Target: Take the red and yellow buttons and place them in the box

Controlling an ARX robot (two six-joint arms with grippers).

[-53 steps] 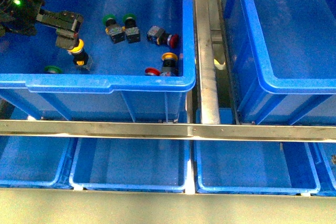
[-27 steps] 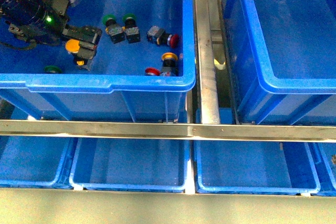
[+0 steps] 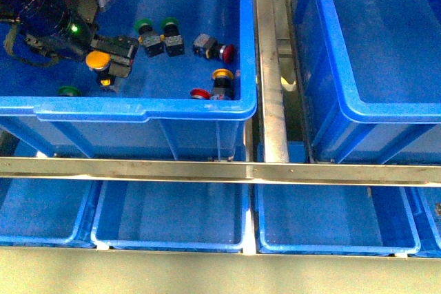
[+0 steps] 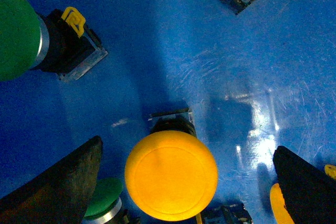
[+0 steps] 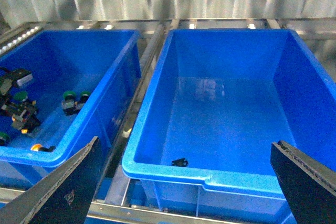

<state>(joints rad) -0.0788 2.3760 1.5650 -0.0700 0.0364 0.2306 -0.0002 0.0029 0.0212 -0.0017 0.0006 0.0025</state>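
My left gripper (image 3: 110, 58) hangs open inside the left blue crate (image 3: 145, 108), straddling a yellow button (image 3: 97, 60). In the left wrist view that yellow cap (image 4: 171, 176) faces up between my two dark fingers (image 4: 58, 187), nearer one of them, and neither touches it. Further right in the crate lie a red button (image 3: 226, 51), a second yellow button (image 3: 221, 75) and another red button (image 3: 199, 93). The box (image 3: 358, 108) is the deep crate on the right. My right gripper (image 5: 186, 184) is open well back from the box's near rim (image 5: 210, 182), holding nothing.
Green-capped buttons (image 3: 145, 29) lie beside the left gripper, and one (image 3: 68, 91) sits by the near wall. A small black piece (image 5: 179, 162) rests on the box floor. A metal rail (image 3: 269, 67) separates the crates. Shallow blue trays (image 3: 172, 218) sit below the front bar.
My left arm has swung right and come down, so its fingers now stand around the yellow button. The other buttons have not moved.
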